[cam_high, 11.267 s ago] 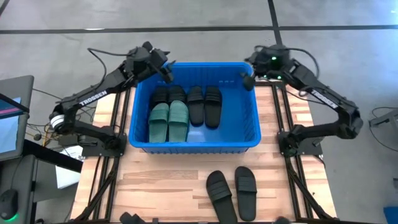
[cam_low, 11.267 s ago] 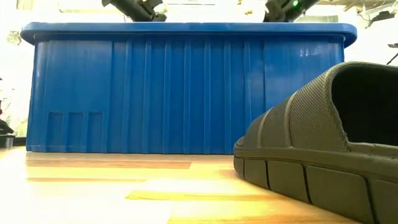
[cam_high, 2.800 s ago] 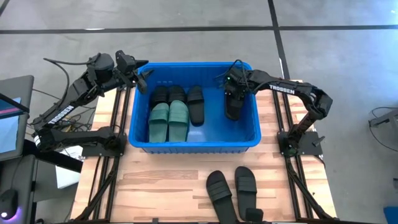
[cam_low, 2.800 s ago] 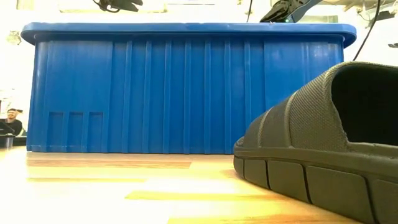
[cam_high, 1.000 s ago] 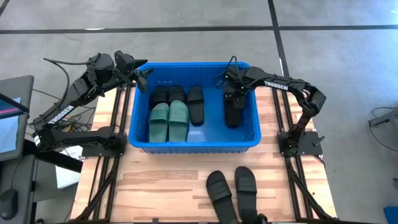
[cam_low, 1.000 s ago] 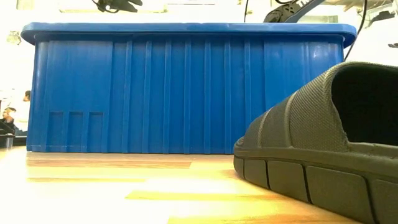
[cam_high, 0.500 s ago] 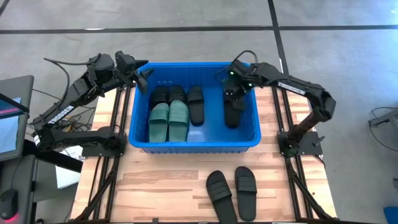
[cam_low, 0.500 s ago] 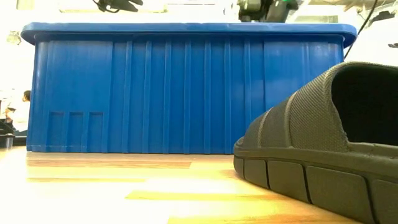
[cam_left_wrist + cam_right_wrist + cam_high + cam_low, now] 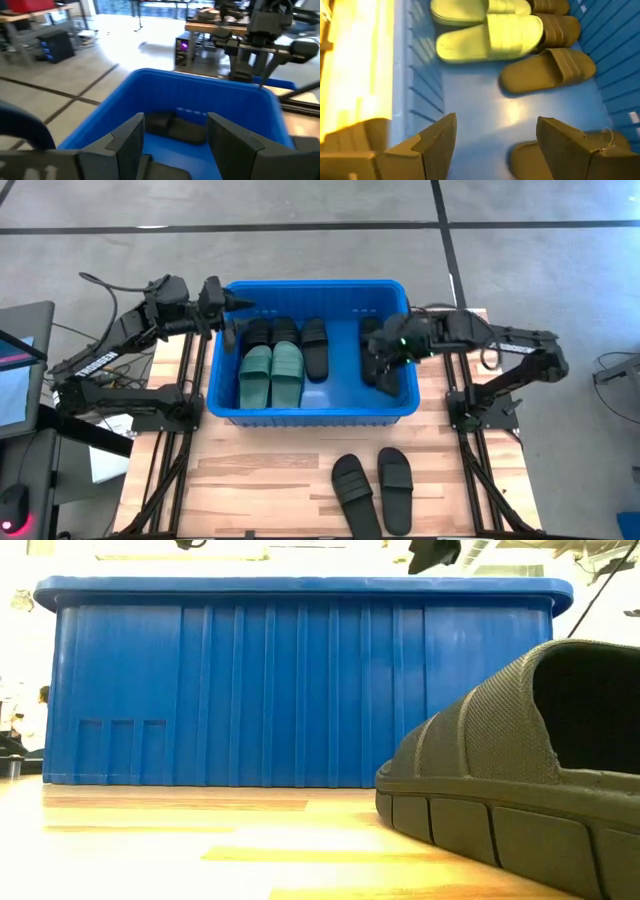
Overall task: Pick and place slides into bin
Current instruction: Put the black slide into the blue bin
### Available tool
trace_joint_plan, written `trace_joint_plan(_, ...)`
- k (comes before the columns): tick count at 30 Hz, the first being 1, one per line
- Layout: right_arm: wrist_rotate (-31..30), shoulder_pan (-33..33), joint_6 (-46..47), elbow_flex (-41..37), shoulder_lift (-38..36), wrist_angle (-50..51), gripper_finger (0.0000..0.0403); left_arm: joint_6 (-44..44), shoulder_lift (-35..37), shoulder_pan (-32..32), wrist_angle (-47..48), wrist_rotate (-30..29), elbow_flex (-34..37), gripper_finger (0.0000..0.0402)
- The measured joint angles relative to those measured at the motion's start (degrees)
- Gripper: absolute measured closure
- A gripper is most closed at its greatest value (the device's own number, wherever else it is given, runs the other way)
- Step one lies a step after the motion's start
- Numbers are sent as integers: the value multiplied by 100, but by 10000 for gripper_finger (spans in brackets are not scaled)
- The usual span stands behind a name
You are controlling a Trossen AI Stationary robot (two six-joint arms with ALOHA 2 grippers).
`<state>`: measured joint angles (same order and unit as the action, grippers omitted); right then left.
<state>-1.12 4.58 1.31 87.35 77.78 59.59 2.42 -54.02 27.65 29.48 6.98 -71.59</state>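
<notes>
Slides: rubber sandals with an open toe and one wide strap, some matte black, some sage green. Your count in the high view: two green [image 9: 271, 374] side by side in the left half of the bin [image 9: 312, 412], two black ones [image 9: 272, 332] partly tucked behind them, one black [image 9: 315, 348] next to the green pair, one black [image 9: 377, 363] in the right half, mostly hidden under the right arm. That makes six in the bin. Two more black [image 9: 376, 485] lie side by side on the table [image 9: 260, 470], in front of the bin and well apart from it.

Bin is a bright blue plastic tub with ribbed walls and a rolled rim, sitting mid-table between the two arm bases.

Right gripper [image 9: 378, 352] hangs over the bin's right half, just above the lone black slide, fingers [image 9: 436, 142] spread and nothing in them. Left gripper [image 9: 222, 315] sits at the bin's left rim, fingers [image 9: 127, 140] apart, also empty.

Table is light wood planks on a dark frame. Floor around it is grey concrete with dark seams. You've got a monitor [image 9: 20, 375] off the table's left edge. Low view shows a person [image 9: 38, 698] far back at the left, in a bright room.
</notes>
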Motion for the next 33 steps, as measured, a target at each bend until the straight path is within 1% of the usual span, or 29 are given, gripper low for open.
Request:
trace_joint_plan(4,-673,-779,701,0,-38,163,143,-177,0,-385,85,7,0,203)
trace_joint_plan(8,-1239,-1500,1197,-1,6,818,143,-499,0,-850,72,-55,0,203)
trace_joint_plan(12,-1691,-2113,1726,-155,24,1218,143,-679,-39,-1420,54,-678,0,203)
trace_joint_plan(15,-1749,-2604,2137,-316,-60,1294,143,-878,-128,-1803,70,-1181,0,203)
trace_joint_plan(19,-1783,-3432,2750,-559,-230,1306,143,-1244,-391,-2248,-21,-1571,-2,203)
trace_joint_plan(25,-2528,-4690,3900,-845,-437,1333,143,-1673,-998,-2859,-79,-2052,-2,203)
trace_joint_plan(29,-2707,-5299,4676,-1002,-432,1346,143,-1720,-1447,-3266,-205,-2141,-2,203)
trace_joint_plan(33,-2914,-5723,5461,-1012,-195,1313,143,-1647,-1752,-3499,-389,-2143,-2,203)
